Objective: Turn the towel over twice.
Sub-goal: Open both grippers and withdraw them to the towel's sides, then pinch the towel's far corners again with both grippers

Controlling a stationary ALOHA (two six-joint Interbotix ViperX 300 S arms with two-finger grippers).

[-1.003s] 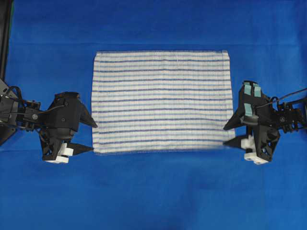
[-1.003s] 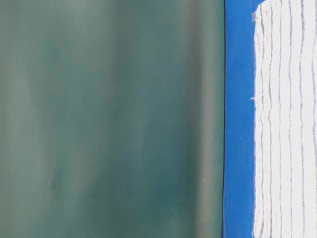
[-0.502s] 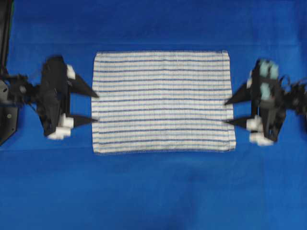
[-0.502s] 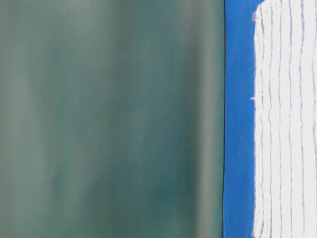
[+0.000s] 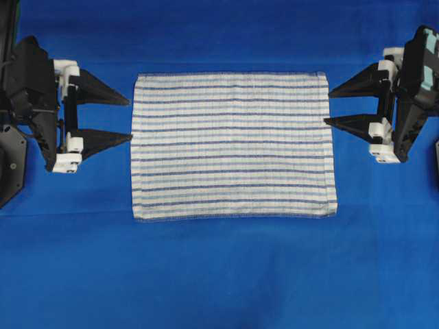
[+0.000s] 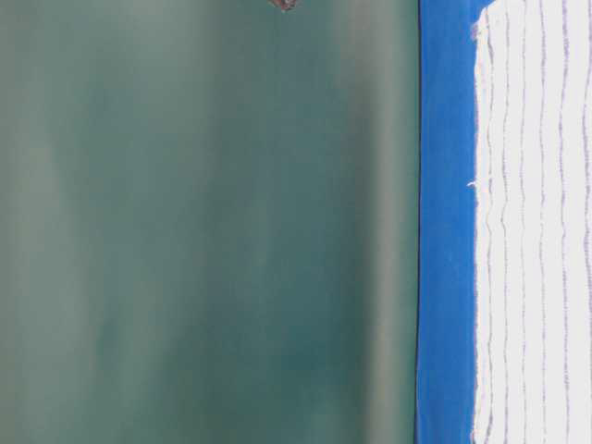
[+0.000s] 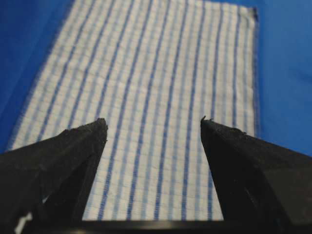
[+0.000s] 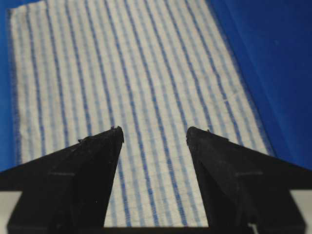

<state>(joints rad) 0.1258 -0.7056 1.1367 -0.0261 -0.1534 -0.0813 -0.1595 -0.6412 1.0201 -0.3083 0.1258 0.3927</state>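
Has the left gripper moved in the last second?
Yes. In the overhead view the left gripper has shifted from the towel's near-left corner up toward its far-left corner, jaws open, not touching it.

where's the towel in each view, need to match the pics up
Overhead: the towel lies flat mid-frame on the blue table covering.
Table-level: towel fills the strip along the picture's right edge.
Left wrist: towel spreads beyond the open tool.
Right wrist: towel likewise.
Shared landmark: its dark-blue stripes.
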